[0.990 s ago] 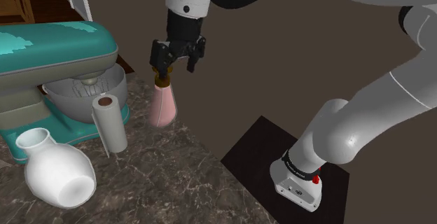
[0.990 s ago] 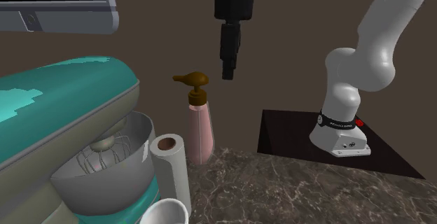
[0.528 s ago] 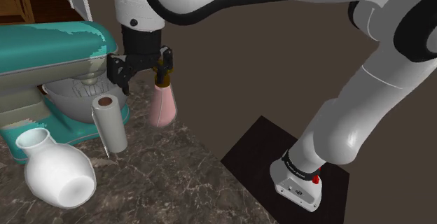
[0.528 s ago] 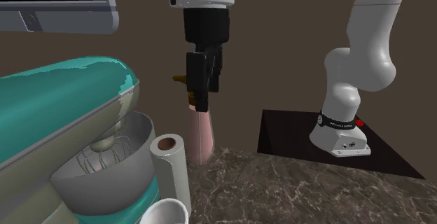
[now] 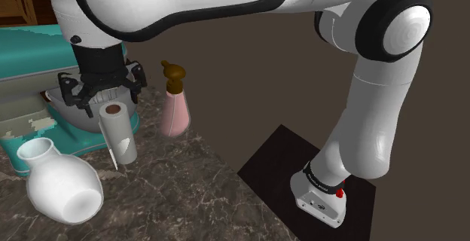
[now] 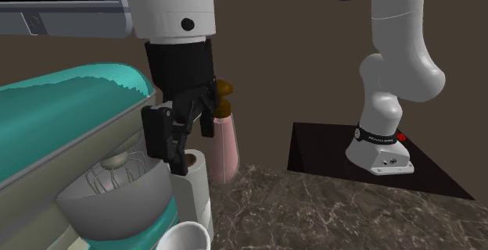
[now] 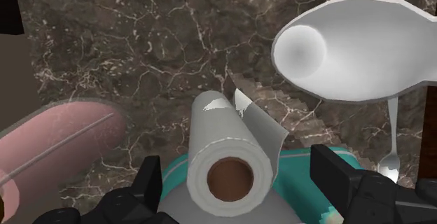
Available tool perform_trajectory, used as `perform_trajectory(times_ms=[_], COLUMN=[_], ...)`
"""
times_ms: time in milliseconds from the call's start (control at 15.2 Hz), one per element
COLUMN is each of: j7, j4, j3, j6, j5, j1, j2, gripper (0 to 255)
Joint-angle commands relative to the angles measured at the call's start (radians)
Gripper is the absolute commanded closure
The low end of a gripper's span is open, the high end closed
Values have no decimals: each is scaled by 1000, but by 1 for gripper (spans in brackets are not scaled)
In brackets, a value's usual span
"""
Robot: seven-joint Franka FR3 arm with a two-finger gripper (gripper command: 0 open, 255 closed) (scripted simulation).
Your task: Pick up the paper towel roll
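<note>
The gripper [image 5: 102, 95] hangs left of centre in the shoulder view with its two black fingers [image 7: 333, 177] spread wide and nothing clasped between them. The paper towel roll [image 5: 118, 132] stands upright directly under it on the dark marble counter [image 5: 181, 194]. In the wrist view the roll's brown core sits in the gap between the fingers, with space on both sides, so neither finger touches it. A loose flap of sheet [image 7: 255, 121] curls off the roll's side. In the second exterior view the nearer finger covers part of the roll's top. The teal stand mixer [image 5: 45, 44] behind the roll is cut off by the shoulder view's left edge, and the gripper hides much of its grey bowl [image 6: 117, 201]. The white vase [image 5: 60, 183] lies toward the lower left, near the roll. The second exterior view's bottom edge crops the vase. The pink pump bottle [image 5: 175, 111] stands to the right of the roll, apart from it. There is one roll, one mixer, one vase and one bottle. The arm's base sits on the black stand [image 5: 275, 160] at lower right.
</note>
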Motion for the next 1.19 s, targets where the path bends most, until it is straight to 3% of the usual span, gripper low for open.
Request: perform_trajectory(times_ms=[0,462,528,1122], j7=[12,17,16,17], j4=[2,-58,-57,-58], j3=[-3,-8,-8,-8], j6=[16,85,85,85], j5=[-11,-19,-19,-19], j1=[9,7,6,7], j2=[22,33,34,33], gripper=[0,0,255,255])
